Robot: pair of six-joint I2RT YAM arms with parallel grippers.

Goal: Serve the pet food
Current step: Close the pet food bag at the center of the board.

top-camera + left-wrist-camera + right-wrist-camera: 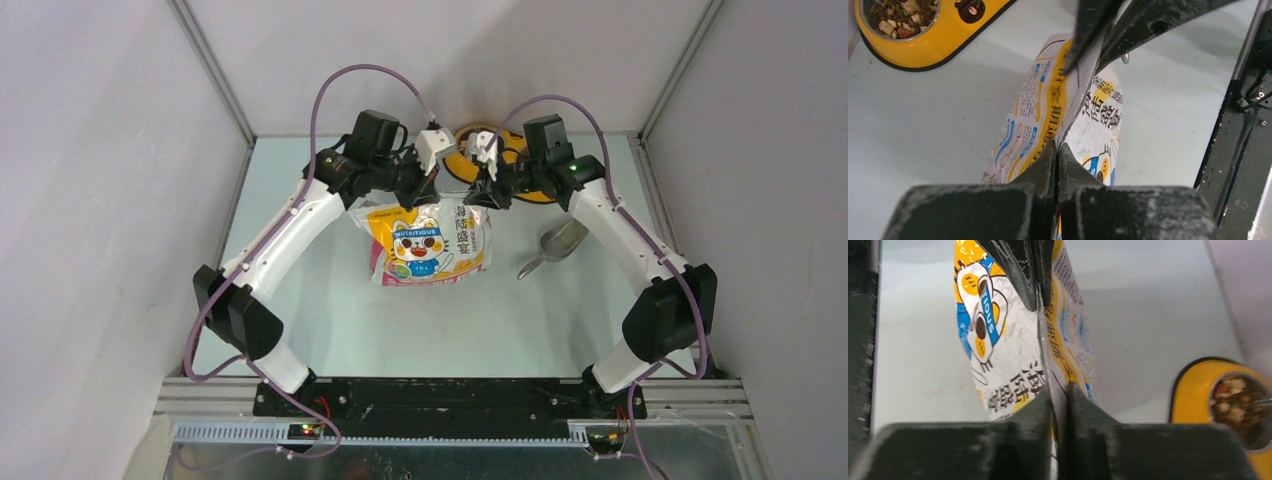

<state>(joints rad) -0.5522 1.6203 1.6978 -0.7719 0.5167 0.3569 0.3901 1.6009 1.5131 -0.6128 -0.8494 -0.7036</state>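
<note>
Progress: partway, I judge | left claw (1058, 147) clamped tight on bag (430, 245) top edge | right claw (1059, 390) pinching same edge | pet food (895, 17) already in one bowl of feeder (943, 42) behind bag | scoop (555, 245) idle on worktop (330, 320) | bag closing seemingly left

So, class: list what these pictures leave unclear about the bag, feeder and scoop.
Top view: feeder mostly behind the left gripper and right gripper.
Wrist views: frame edges cut off most of the feeder.
Every view: bag mouth, opened or sealed, hidden in both grips.
Top view: scoop too small to see inside.
</note>
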